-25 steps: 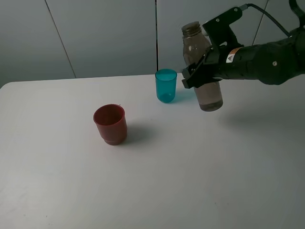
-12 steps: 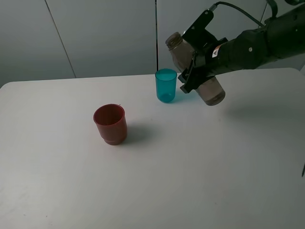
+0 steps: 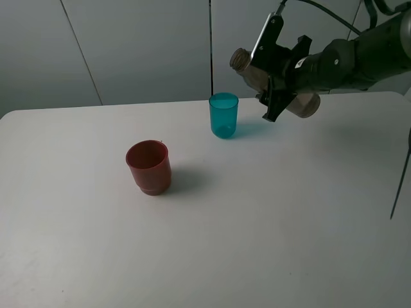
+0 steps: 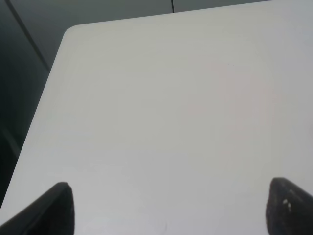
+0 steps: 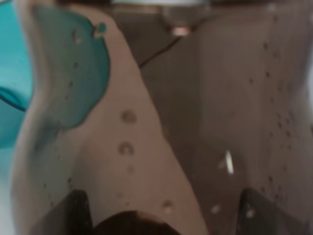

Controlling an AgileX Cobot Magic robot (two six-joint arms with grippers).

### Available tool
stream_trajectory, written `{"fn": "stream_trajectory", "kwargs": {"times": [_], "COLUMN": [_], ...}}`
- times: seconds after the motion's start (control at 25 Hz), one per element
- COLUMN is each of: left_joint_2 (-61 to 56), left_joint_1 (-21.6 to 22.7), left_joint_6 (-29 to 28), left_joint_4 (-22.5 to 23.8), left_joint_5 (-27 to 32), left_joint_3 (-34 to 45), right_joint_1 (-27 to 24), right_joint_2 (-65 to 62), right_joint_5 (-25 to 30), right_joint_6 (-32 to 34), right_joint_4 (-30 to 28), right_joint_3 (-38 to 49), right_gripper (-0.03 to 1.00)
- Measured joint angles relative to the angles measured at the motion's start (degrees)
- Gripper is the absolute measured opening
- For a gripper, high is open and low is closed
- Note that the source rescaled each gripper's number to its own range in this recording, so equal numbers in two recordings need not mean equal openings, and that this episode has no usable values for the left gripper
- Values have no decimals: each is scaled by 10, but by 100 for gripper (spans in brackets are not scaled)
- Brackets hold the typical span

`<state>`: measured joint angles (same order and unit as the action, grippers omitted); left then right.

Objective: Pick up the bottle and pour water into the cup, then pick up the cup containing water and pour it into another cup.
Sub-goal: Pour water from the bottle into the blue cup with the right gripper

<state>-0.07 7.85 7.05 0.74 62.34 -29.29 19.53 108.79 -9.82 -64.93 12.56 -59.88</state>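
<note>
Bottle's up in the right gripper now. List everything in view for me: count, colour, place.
bottle: one, clear grey-tinted, capless; held tilted above the table, neck towards the teal cup.
teal cup: one, translucent teal; upright near the table's far edge, left of the bottle.
red cup: one, opaque red-brown; upright, nearer the camera and left of the teal cup.
table: one, white; carries both cups.
wall panels: grey; behind the table.
right gripper: one, black; shut on the bottle.
left gripper: one, black; open over the table near a corner, seen only in the left wrist view.
</note>
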Motion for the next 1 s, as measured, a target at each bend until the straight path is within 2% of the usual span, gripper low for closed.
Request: {"fn": "stream_trajectory", "kwargs": {"times": [0.32, 0.48, 1.0], "left_joint_2": [0, 0, 0], "left_joint_1": [0, 0, 0], "left_joint_6": [0, 0, 0], "left_joint_4": [0, 0, 0], "left_joint_5": [0, 0, 0], "left_joint_3": [0, 0, 0], "right_joint_1": [-2, -2, -6], "right_joint_2": [71, 92, 114], "right_joint_5": [-19, -51, -122], "right_joint_6": [-120, -207, -382], "right_joint_4": [46, 78, 99], "right_joint_3": [-75, -86, -94], "right_gripper": [0, 0, 0]}}
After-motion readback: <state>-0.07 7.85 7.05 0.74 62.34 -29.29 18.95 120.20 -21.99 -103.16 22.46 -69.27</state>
